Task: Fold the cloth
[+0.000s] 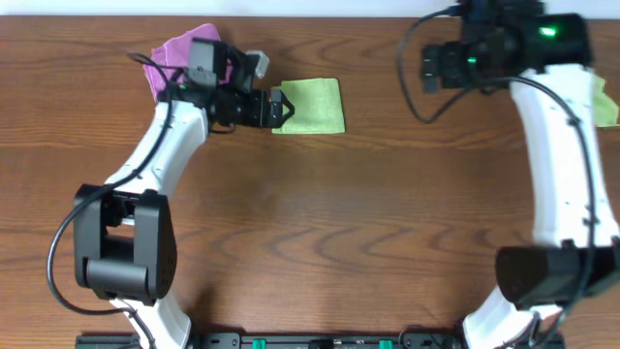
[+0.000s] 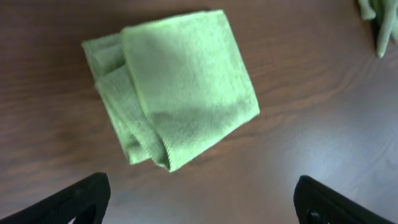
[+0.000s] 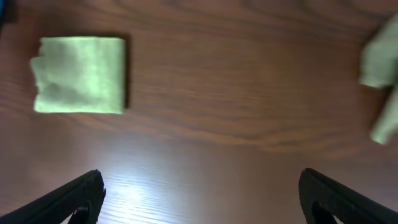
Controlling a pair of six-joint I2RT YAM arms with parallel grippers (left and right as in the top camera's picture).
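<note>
A green cloth (image 1: 312, 106) lies folded into a small square on the brown table at the back, left of centre. It also shows in the left wrist view (image 2: 174, 87) and in the right wrist view (image 3: 79, 74). My left gripper (image 1: 275, 109) is open and empty, at the cloth's left edge; in its wrist view the fingers (image 2: 202, 199) sit just short of the cloth. My right gripper (image 1: 428, 66) is open and empty at the back right, well away from the cloth; its wrist view shows its fingers (image 3: 202, 196) over bare wood.
A pink cloth (image 1: 179, 53) lies bunched at the back left, behind my left arm. Pale green cloth (image 1: 606, 102) lies at the right edge, also in the right wrist view (image 3: 380, 62) and the left wrist view (image 2: 380, 25).
</note>
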